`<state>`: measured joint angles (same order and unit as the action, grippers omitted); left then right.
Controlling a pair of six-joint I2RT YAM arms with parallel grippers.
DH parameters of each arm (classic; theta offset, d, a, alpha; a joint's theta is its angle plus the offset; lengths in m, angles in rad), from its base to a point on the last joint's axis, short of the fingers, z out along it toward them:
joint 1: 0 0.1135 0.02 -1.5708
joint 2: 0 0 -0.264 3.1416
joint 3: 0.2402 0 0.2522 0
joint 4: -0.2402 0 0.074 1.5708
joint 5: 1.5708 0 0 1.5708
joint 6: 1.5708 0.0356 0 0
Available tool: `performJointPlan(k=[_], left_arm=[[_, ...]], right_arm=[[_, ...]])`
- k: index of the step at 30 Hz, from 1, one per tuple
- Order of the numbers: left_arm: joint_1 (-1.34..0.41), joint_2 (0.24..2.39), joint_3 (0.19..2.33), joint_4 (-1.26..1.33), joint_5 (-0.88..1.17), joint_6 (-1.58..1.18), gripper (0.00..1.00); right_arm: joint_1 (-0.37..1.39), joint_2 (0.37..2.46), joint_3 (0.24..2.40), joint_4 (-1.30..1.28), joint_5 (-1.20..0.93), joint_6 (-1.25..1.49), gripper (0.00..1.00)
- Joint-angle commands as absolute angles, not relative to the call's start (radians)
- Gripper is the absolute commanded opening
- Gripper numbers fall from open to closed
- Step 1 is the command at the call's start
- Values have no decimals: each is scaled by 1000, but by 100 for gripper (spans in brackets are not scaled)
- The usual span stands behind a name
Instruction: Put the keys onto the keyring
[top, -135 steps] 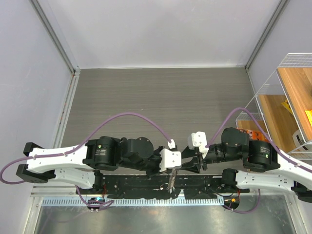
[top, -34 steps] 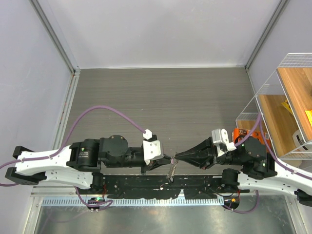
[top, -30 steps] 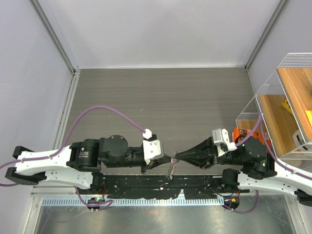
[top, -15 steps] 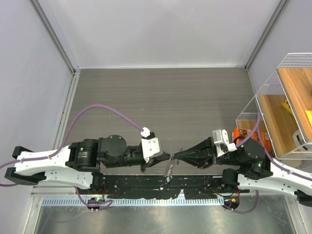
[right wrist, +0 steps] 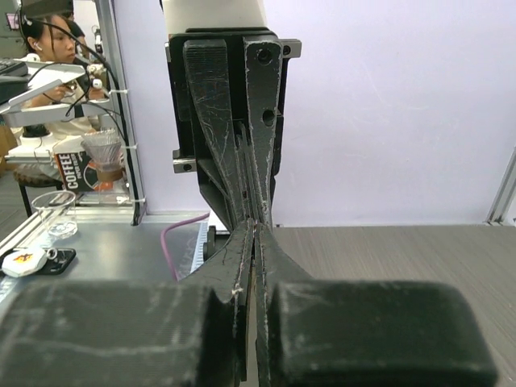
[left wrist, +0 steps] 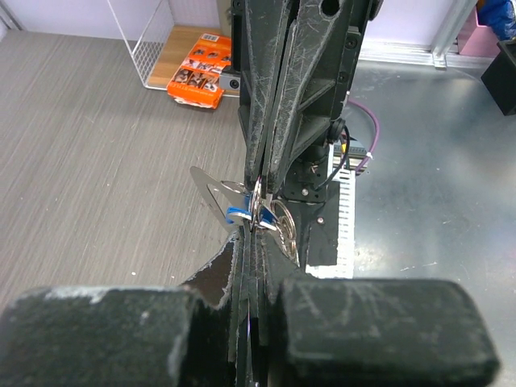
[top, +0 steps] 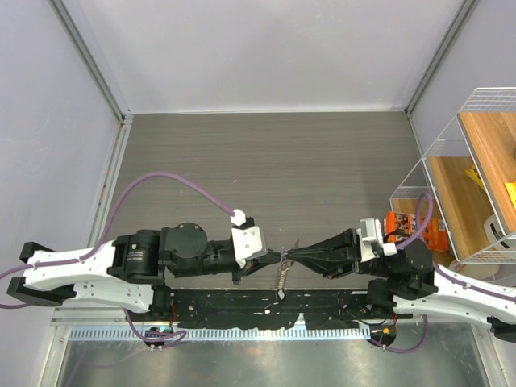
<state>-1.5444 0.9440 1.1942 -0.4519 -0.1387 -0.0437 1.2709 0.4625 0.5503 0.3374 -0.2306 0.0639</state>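
Note:
My left gripper and right gripper meet tip to tip near the table's front edge, both shut. In the left wrist view the left gripper pinches the keyring, a silvery wire loop that hangs beside its tip and shows in the top view. A blue-headed key sits at the meeting point, its silver blade sticking out sideways. The right gripper closes on it from the right. In the right wrist view the right gripper is shut and the key is hidden. Other keys are not distinguishable.
An orange packet lies on a wooden shelf at the right, also in the left wrist view. A white wire rack with wooden shelves stands at the right edge. The black base rail runs under the grippers.
The two grippers still touch tip to tip. The right arm has risen. A key blade now sticks out above the meeting point.

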Motion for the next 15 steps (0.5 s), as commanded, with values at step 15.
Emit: performJointPlan(k=[15], left_arm=[[-1545,923,1187,-373,-146,-34,0]], right_arm=[[1278,494,494,716,-121,84,5]])
